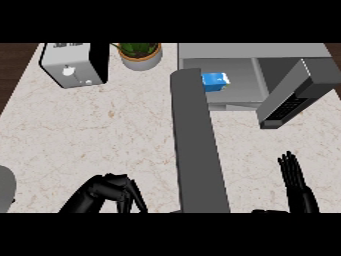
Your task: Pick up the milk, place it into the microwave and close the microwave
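We found no brand or label we could read: the top of the white appliance [75, 65] at the counter's [92, 130] far left had dark bread slots, not writing, and the blue-and-white milk carton [215, 81] showed no legible print either. The milk sat inside the microwave [254, 70] at the far right of the counter, on its floor near the left side of the opening, and neither hand touched it. The microwave door [295, 95] stood open, swung out toward us from the left side of the opening. A long grey box-shaped object [196, 145] ran up the middle of the view, its far end just beside the carton. The left hand [114, 192] showed at the lower edge, its fingers curled downward over the counter and enclosing nothing we could see. The right hand [297, 182] showed at the lower right, fingers straight and held together, pointing away from us and holding nothing. A potted plant [140, 54] stood at the back between the appliance and the microwave.
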You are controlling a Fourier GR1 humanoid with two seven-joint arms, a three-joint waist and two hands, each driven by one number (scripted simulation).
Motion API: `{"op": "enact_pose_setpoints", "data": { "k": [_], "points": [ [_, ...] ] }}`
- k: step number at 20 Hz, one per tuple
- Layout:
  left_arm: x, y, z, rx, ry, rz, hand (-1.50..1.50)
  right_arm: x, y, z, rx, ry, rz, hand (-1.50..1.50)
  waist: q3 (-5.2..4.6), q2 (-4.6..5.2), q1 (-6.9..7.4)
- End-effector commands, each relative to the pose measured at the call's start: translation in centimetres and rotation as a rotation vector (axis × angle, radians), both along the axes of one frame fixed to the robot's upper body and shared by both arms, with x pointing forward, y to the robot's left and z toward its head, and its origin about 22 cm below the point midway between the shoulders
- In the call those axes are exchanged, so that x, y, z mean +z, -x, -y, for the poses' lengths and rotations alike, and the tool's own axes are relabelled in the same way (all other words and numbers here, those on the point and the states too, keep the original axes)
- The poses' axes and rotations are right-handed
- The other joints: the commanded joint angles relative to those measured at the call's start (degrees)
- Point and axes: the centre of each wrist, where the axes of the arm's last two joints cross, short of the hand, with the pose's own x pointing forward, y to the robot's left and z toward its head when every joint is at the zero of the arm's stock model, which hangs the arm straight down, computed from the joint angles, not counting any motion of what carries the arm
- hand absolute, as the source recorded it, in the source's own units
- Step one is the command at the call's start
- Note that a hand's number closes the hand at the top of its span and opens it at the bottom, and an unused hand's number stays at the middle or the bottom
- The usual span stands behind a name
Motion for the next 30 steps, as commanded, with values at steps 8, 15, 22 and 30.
{"op": "enact_pose_setpoints", "data": {
  "k": [8, 15, 22, 30],
  "points": [
    [-3.5, -3.6, 8.0, -0.268, -0.174, -0.105, 1.50, 1.9, 5.5, 2.6, 0.025, -0.043, 0.056, -1.50, 0.02, 0.14, -0.49],
    [-4.3, -3.8, 12.8, -0.312, -0.269, -0.027, 1.50, 4.0, 6.2, 3.5, 0.063, -0.072, 0.133, -1.50, 0.05, 0.18, -0.80],
    [-6.7, -4.6, 15.6, -0.326, -0.307, -0.114, 1.50, 7.6, 4.2, 2.0, 0.193, -0.128, 0.247, -1.50, -0.07, 0.54, -4.00],
    [-5.9, -6.9, 17.0, -0.174, -0.236, -0.121, 1.50, 10.6, 2.7, 1.8, 0.265, -0.148, 0.288, -1.50, -0.07, 1.32, -7.61]
  ]
}}
